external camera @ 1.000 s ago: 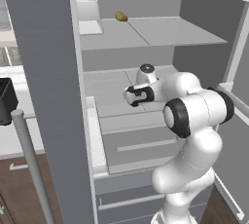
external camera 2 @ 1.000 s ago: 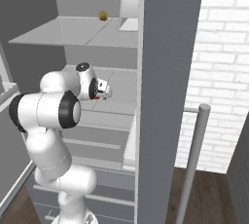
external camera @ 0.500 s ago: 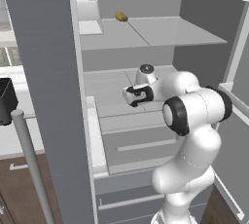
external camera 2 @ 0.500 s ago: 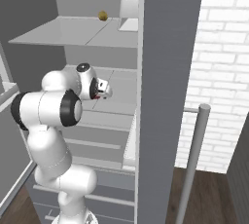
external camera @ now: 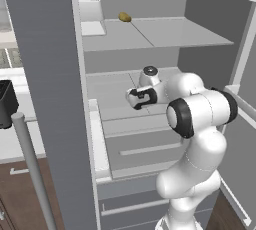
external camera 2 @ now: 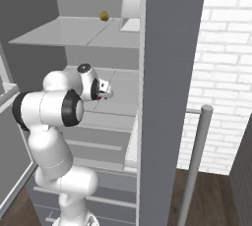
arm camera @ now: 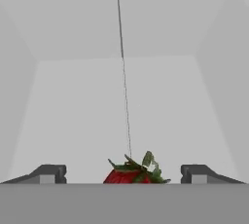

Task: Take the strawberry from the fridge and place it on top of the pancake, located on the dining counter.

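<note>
Between my fingers (arm camera: pixel 124 173), low and centred, sits the strawberry (arm camera: pixel 132 173), resting on the pale middle shelf (arm camera: pixel 124 116) of the fridge (external camera: pixel 45 74). Its green leafy cap is uppermost in my hand view and its red body shows below it. My fingers are spread wide, one tip (arm camera: pixel 48 173) off to each side, well apart from the berry and touching nothing. From the right base view a speck of red shows just under my hand (external camera 2: pixel 101 91), so I judge I am already reaching around the fruit. I expect it to be very light, soft and easily bruised, with a tapering, slightly slick skin that could squirt forward out of a hard pinch. The best hold is across its widest part, just below the cap, with the pads meeting the two flanks evenly and with only gentle pressure. On the shelf above, far beyond my tips, lies a small yellowish-brown lump (external camera: pixel 124 17) that I should leave alone.
</note>
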